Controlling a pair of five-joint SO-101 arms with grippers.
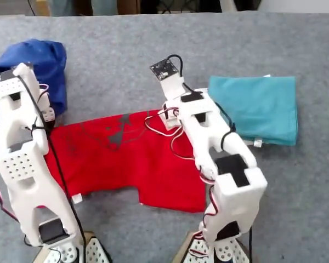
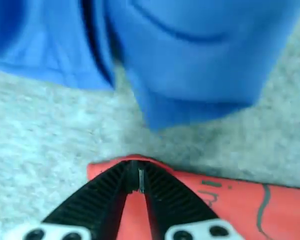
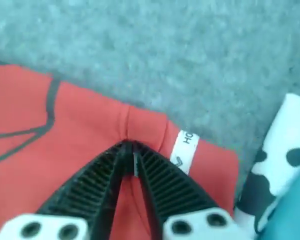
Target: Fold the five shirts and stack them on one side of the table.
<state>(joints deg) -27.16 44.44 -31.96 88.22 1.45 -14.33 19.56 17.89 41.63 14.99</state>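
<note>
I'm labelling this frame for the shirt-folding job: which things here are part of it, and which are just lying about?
Part of the job:
red shirt, pinched by left gripper and right gripper
crumpled blue shirt
folded teal shirt
spotted white cloth at its edge, likely part of the teal shirt

Just there:
grey table cover

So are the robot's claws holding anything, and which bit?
Yes, both are shut on the red shirt. The left gripper pinches its corner near the blue shirt; the right gripper pinches its edge beside the white label.
</note>
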